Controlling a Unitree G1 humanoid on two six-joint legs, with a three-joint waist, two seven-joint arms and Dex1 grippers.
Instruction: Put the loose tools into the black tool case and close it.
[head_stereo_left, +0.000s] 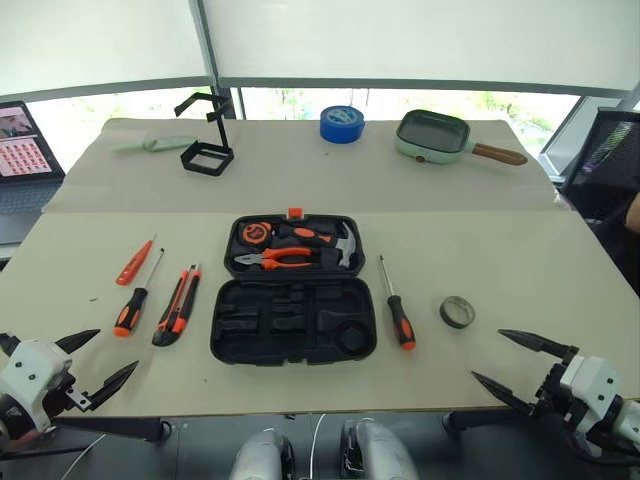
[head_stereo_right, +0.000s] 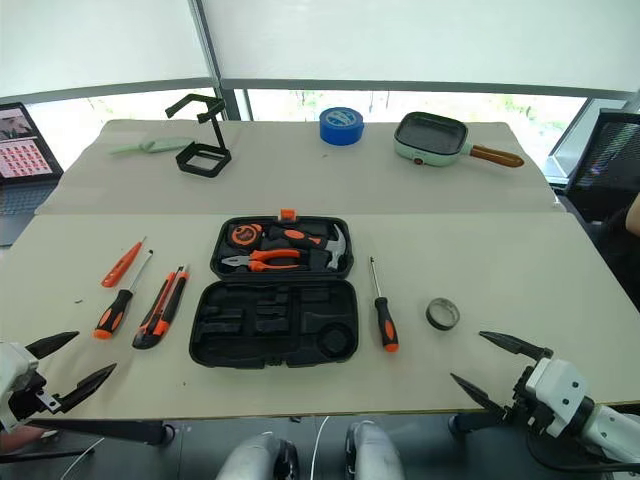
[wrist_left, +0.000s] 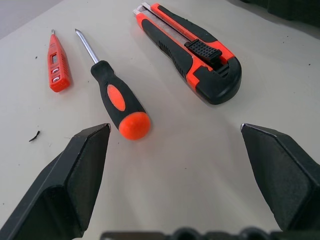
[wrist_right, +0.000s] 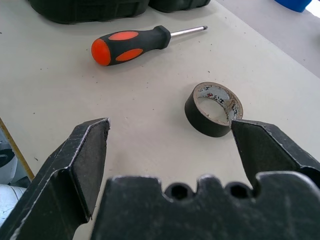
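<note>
Jaws of both grippers gape empty; black tool case (head_stereo_left: 293, 320) lies open, its recess contents hard to read.

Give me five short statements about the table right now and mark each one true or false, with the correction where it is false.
1. The tool case lies open. True.
2. The pliers lie loose on the table. False: they sit in the case's far half.
3. The utility knife lies to the left of the case. True.
4. The right gripper holds the small tape roll. False: its jaws are open and empty; the roll lies on the table.
5. The left gripper is shut on a screwdriver. False: it is open, holding nothing.
</note>
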